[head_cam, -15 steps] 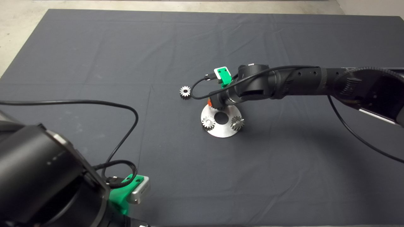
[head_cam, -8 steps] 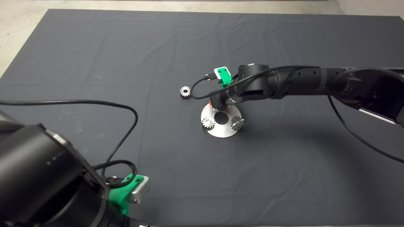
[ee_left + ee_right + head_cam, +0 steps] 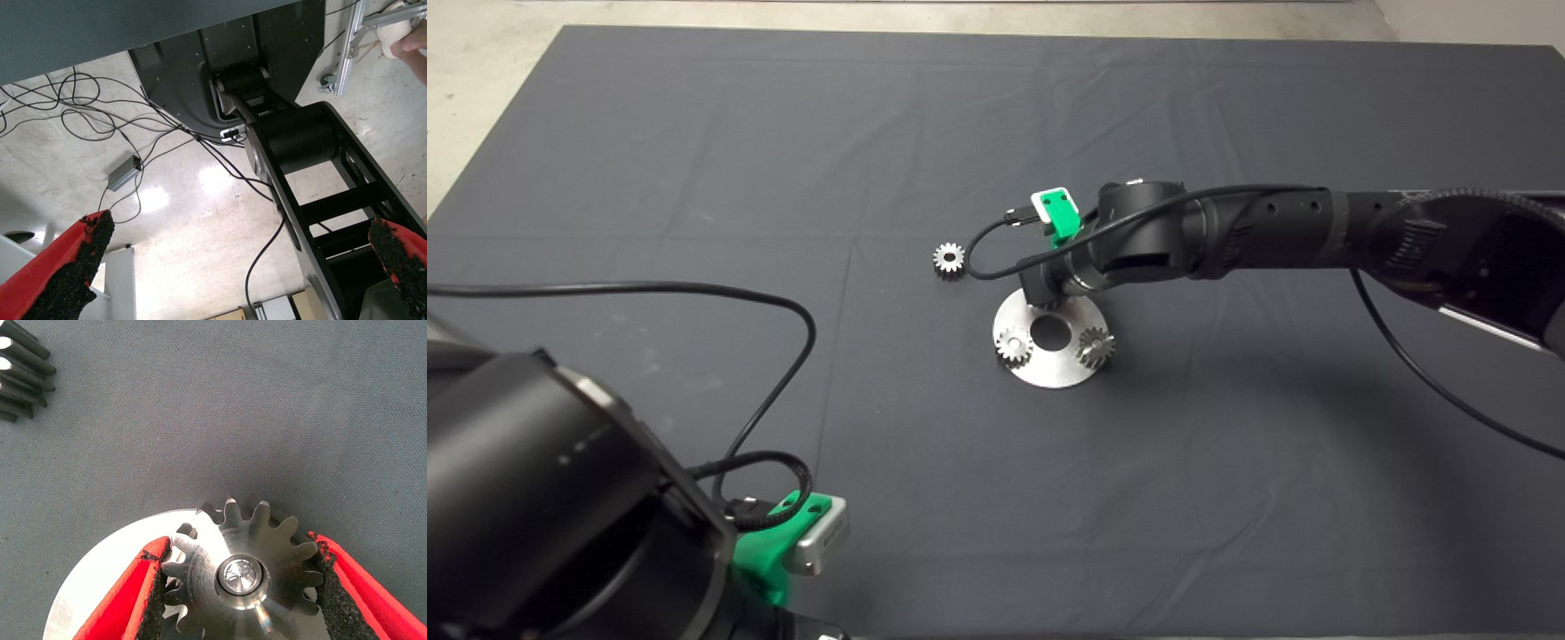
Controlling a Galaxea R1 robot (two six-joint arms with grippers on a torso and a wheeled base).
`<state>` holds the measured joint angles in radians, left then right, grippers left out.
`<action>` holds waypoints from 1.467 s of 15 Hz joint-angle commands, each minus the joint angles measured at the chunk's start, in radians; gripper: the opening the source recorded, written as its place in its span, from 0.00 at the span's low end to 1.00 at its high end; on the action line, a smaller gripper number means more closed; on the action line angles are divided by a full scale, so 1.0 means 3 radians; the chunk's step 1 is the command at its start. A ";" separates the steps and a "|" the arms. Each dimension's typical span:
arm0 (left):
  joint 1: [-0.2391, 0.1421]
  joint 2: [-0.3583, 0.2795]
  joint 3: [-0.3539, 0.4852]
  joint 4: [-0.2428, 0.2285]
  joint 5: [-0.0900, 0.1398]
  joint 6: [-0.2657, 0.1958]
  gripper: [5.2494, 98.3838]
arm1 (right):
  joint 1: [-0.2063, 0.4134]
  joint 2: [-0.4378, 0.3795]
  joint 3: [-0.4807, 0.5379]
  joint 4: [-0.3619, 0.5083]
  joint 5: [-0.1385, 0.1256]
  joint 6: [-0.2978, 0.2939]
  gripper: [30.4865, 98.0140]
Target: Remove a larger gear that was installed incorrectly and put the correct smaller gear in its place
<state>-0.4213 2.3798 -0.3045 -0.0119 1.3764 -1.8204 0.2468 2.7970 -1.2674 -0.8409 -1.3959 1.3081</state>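
Even overhead light, soft shadows

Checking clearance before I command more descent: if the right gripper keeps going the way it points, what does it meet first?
The right gripper already brackets the larger gear, its pads at the teeth on both sides. Straight on, its fingers would likely meet the round metal plate beneath; depth there is unclear.

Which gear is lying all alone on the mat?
The smaller gear, left of the round metal plate. The other gears sit on that plate, one between the right gripper fingers.

Smaller gear (image 3: 949, 259) on mat (image 3: 694, 133), left of plate (image 3: 1049, 369).
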 commanded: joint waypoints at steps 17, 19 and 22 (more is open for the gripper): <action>-0.0038 -0.0004 0.0070 -0.0057 -0.0006 -0.0027 1.00 | 0.0409 0.0042 0.0272 -0.0035 -0.0026 0.0022 0.29; -0.0038 -0.0004 0.0070 -0.0057 -0.0006 -0.0032 1.00 | 0.0469 0.0042 0.0355 -0.0030 -0.0044 0.0032 0.29; -0.0038 -0.0009 0.0075 -0.0057 -0.0001 -0.0035 1.00 | 0.0466 -0.0075 0.0373 0.0021 -0.0412 0.0167 0.29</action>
<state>-0.4213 2.3794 -0.3045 -0.0119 1.3762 -1.8213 0.3477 2.8038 -1.1694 -0.8306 -1.4257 1.3146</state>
